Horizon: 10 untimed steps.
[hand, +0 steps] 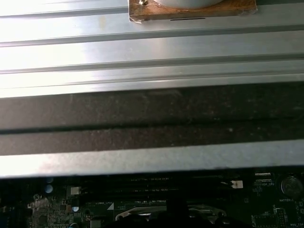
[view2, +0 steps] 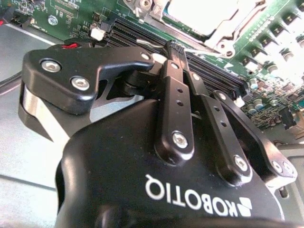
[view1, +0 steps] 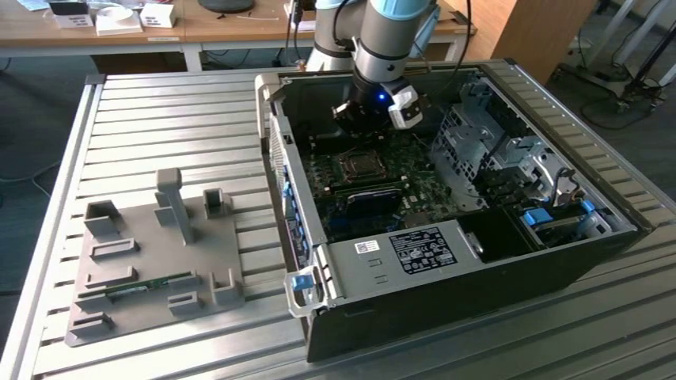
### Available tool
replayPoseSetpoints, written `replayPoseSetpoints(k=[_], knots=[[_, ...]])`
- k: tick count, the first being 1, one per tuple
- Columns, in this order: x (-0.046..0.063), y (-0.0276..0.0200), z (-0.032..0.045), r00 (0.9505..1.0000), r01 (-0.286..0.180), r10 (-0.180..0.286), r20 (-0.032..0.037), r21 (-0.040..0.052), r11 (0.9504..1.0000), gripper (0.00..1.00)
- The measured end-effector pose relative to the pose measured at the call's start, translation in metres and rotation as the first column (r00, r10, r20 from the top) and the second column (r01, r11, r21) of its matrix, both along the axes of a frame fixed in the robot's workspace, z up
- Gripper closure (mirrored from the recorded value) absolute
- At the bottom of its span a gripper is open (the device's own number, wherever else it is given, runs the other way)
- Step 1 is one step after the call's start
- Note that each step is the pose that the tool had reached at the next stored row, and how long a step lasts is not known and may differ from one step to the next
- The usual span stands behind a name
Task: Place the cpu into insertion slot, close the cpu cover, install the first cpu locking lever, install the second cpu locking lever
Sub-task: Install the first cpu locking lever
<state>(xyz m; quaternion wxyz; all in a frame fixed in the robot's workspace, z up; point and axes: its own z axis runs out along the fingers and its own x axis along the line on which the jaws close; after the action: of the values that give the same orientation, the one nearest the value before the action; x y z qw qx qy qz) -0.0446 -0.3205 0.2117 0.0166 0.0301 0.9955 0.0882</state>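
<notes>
My gripper (view1: 362, 127) hangs inside the open computer case (view1: 444, 301), just behind the insertion slot (view1: 360, 167) on the green board. In the second wrist view its black fingers (view2: 173, 90) meet at the tips, so the gripper (view2: 167, 50) is shut with nothing in it, above the long black memory slots. Beyond the tips, the cpu (view2: 199, 12) shows as a bright silver square in the socket. The shiny metal cpu cover (view2: 236, 26) frames its edge and seems to lie flat. The socket's metal rim (hand: 142, 213) also shows in the first wrist view. I cannot make out how the locking levers stand.
Metal drive cages (view1: 496, 150) fill the case on the exterior view's right, and its walls rise around the board. On the slatted aluminium table (view1: 158, 119) a grey fixture plate (view1: 158, 261) holds a memory stick (view1: 138, 286). A wooden desk (view1: 211, 28) stands behind.
</notes>
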Motion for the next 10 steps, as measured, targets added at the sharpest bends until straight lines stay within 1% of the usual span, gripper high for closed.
replayPoseSetpoints(k=[10], knots=[[-0.0013,0.0014,0.0000,1.0000,0.002,-0.002,0.0000,0.0001,1.0000,0.89]])
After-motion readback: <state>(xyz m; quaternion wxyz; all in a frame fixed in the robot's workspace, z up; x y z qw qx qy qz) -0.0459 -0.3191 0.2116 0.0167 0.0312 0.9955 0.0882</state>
